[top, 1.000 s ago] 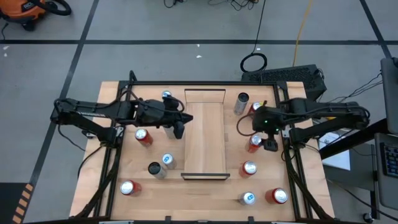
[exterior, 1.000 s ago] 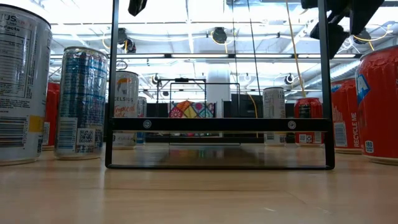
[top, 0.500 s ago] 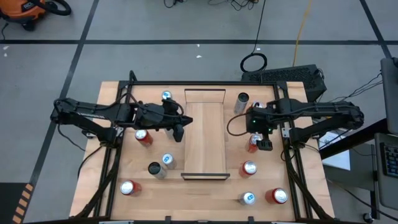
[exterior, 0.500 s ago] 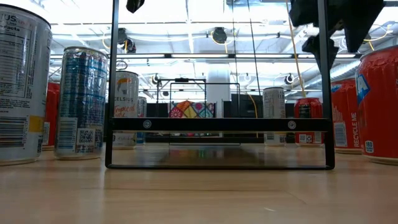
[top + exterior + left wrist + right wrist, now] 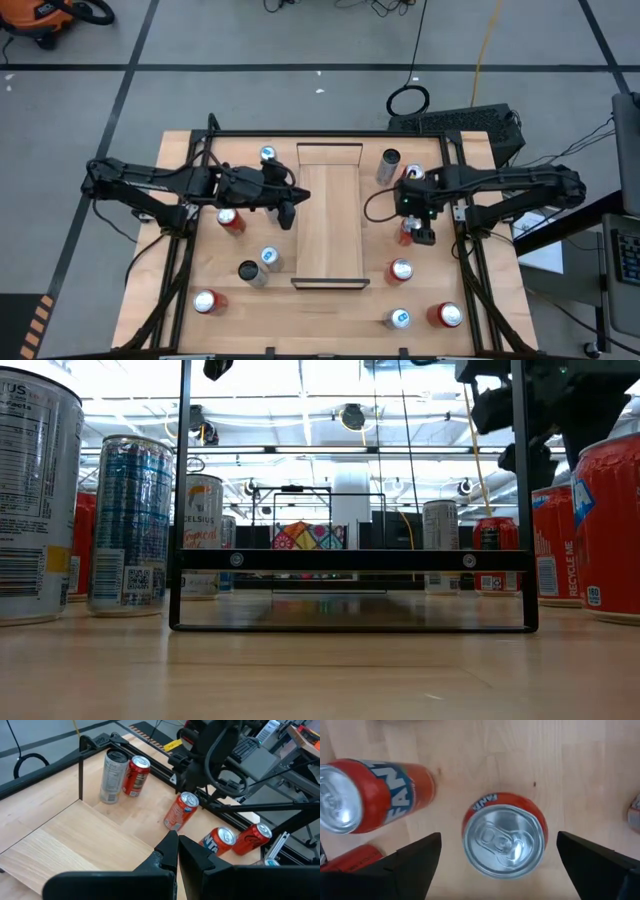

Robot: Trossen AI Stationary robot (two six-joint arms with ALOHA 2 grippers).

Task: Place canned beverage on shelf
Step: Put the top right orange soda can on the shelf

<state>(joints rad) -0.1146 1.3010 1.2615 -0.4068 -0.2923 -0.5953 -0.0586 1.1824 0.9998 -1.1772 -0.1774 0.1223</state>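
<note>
Right hand (image 5: 419,222) hovers released above an orange can (image 5: 503,835), fingers clear of its rim. Left hand (image 5: 176,846), clenched empty, sits at the shelf's (image 5: 330,215) 9 o'clock edge.

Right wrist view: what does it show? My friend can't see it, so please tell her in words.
An upright orange Fanta can stands on the wooden table, seen from straight above, centered between the right gripper's two open dark fingers. Another orange Fanta can stands nearby.

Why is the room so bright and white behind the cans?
In the low view, ceiling lights glare white behind the shelf frame, and the nearest red can looks huge. In the right wrist view, the orange Fanta can lid shines.
</note>
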